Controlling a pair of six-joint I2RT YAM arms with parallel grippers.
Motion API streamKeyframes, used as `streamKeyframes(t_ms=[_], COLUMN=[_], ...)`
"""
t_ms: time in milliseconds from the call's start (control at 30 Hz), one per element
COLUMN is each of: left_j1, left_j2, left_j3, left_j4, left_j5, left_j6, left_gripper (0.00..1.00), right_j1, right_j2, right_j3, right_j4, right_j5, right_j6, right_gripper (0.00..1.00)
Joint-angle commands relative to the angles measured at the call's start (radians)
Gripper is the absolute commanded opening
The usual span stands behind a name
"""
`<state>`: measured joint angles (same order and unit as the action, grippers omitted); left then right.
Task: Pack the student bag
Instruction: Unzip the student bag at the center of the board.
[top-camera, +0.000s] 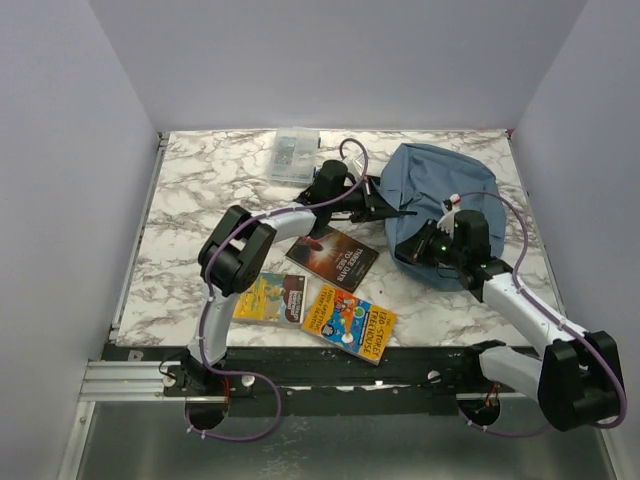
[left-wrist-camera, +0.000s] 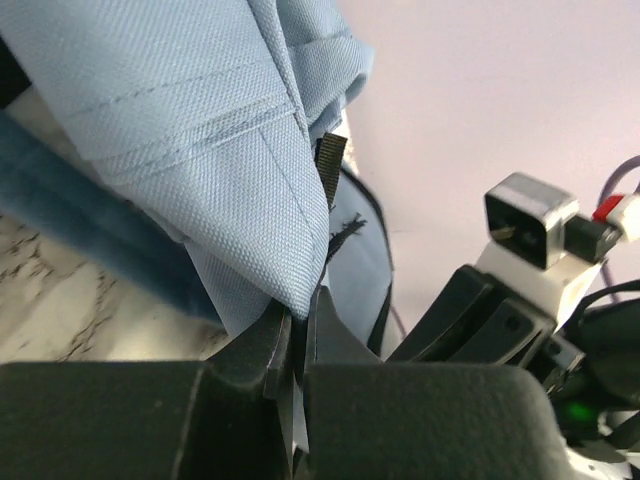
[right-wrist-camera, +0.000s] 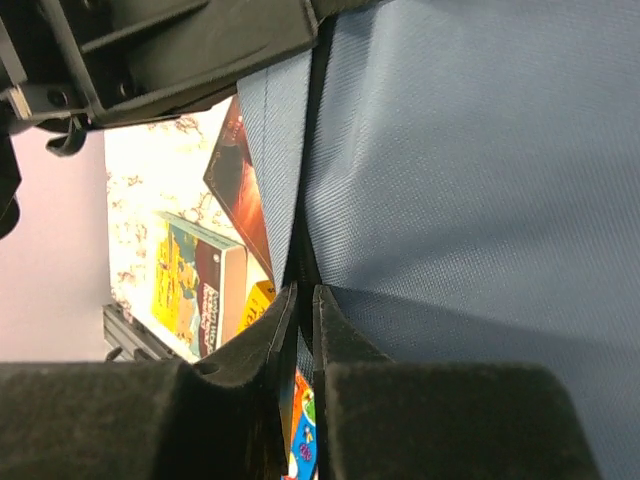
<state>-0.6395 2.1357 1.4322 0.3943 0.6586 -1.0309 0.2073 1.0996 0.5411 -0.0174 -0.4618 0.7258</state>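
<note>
- Two grippers hold your student bag (top-camera: 445, 180), which lies at the far right of the table (top-camera: 190, 200).
- Your left gripper (left-wrist-camera: 301, 318) is closed to a sliver, pinching a fold of the bag's light-blue fabric.
- Your right gripper (right-wrist-camera: 303, 300) is clamped just as tightly on a fabric edge.
- Three books (top-camera: 333, 257) lie left of the bag, toward the front; a clear box (top-camera: 293, 157) sits at the far edge.

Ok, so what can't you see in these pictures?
Inside the student bag: top view, its own fabric and both arms cover any opening.
The clear box: top view, contents too small to tell.
The dark book: right wrist view, bag fabric and the left gripper cut most off.
The table: left wrist view, bag fabric pinched in the left gripper hides most.
</note>
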Motion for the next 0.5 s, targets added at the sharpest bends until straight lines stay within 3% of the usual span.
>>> streamKeyframes(t_ms=[0,100,167,300,467], left_j1=[-0.003,-0.003,-0.003,0.001,0.021], left_j2=[0.051,0.087,0.112,0.113,0.087], left_j3=[0.080,0.120,0.132,0.102,0.026], left_j4=[0.233,0.288,0.370,0.426,0.435], left_j5=[0.061,0.095,0.116,0.140,0.159], left_j6=[-0.191,-0.306,-0.399,-0.437,-0.430], left_gripper=[0.00,0.00,0.00,0.00,0.00], right_j1=[0.109,0.200,0.202,0.201,0.120], right_j2=[0.057,0.224,0.303,0.266,0.101], right_j3=[-0.057,-0.050,-0.031,0.069,0.145], right_j4=[0.083,0.111,0.117,-0.046,-0.223], right_j5=[0.140,0.303,0.316,0.280,0.261], right_j6=[-0.083,-0.112,-0.079,-0.087,-0.115], right_gripper=[0.09,0.05,0.06,0.11,0.40])
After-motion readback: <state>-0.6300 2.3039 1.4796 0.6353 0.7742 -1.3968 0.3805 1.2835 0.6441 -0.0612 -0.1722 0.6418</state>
